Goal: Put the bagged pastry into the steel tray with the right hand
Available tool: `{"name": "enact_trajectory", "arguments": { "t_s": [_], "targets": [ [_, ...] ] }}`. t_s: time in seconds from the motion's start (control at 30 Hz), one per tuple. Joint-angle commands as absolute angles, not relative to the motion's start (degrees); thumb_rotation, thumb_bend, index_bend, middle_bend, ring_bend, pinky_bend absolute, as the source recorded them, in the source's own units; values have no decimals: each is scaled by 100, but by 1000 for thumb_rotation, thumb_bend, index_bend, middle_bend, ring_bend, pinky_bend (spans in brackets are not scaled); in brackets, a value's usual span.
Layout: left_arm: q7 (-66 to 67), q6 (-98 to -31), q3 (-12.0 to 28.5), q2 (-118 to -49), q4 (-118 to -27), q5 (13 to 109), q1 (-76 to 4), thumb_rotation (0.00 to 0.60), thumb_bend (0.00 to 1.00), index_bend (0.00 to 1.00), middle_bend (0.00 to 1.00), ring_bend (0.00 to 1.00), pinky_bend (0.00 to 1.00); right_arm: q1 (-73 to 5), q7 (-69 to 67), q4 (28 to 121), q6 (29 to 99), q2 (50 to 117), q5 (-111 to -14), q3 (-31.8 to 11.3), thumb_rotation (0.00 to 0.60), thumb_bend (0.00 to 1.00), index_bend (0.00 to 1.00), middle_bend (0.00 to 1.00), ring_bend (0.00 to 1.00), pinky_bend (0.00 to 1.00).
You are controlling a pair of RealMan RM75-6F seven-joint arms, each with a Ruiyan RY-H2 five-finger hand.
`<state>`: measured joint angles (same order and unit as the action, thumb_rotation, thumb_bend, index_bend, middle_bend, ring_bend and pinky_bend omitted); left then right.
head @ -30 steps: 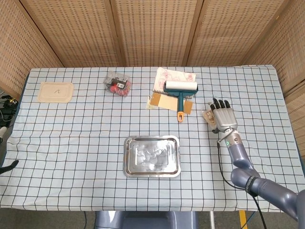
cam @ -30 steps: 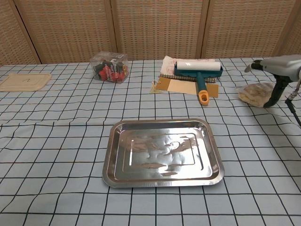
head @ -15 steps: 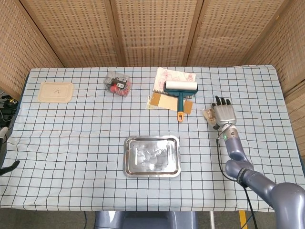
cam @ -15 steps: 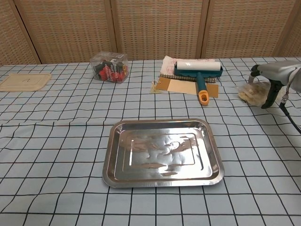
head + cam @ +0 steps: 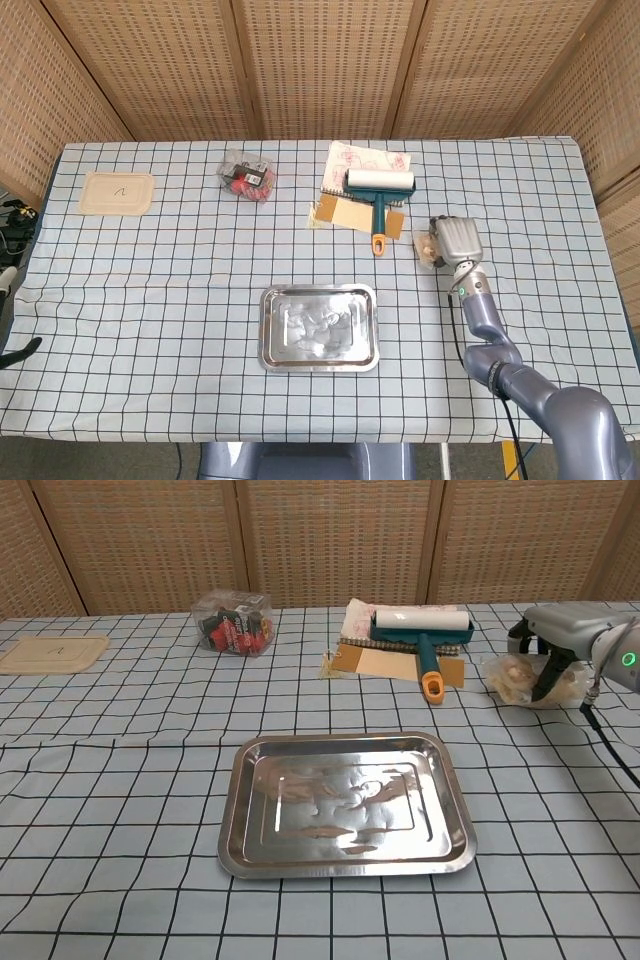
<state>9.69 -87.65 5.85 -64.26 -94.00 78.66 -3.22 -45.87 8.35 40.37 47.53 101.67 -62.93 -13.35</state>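
Right hand (image 5: 548, 640) curled over pastry (image 5: 520, 678), fingers (image 5: 545, 676) wrapped down around the bag, gripping it at right side of table (image 5: 150, 290). Pastry low at the cloth, cannot tell if lifted; well apart from tray (image 5: 345, 805). Tray near table middle, nothing in it. Roller (image 5: 424, 630) lying on papers (image 5: 365, 175) behind tray, just left of pastry. Box (image 5: 232, 621) with red items further left; lid (image 5: 116, 192) at far left. Left hand partly seen at far left edge.
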Motion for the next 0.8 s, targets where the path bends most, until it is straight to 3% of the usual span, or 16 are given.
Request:
{"name": "enact_trajectory", "arguments": {
  "t_s": [0.03,0.43,0.8],
  "targets": [
    [941,-8776,578,-6411,-9412,7880,-312,600,0,0,0,0,0,-4495,789,4694,5125,9920,-6533,-1365,600,332,654,526,498,628],
    [867,-8726,516,-6401,-9416,7968,-316,600,0,0,0,0,0,-4285,1931,7364,5972,9343,-6466,-1504,600,330,650,524,498,628],
    [701,-8656,539,-6368,-9356,7901,-324,600,0,0,0,0,0,-4515,2905,8229,6194,10083,-6223,-1426,600,330,650,521,498,628]
  ]
}}
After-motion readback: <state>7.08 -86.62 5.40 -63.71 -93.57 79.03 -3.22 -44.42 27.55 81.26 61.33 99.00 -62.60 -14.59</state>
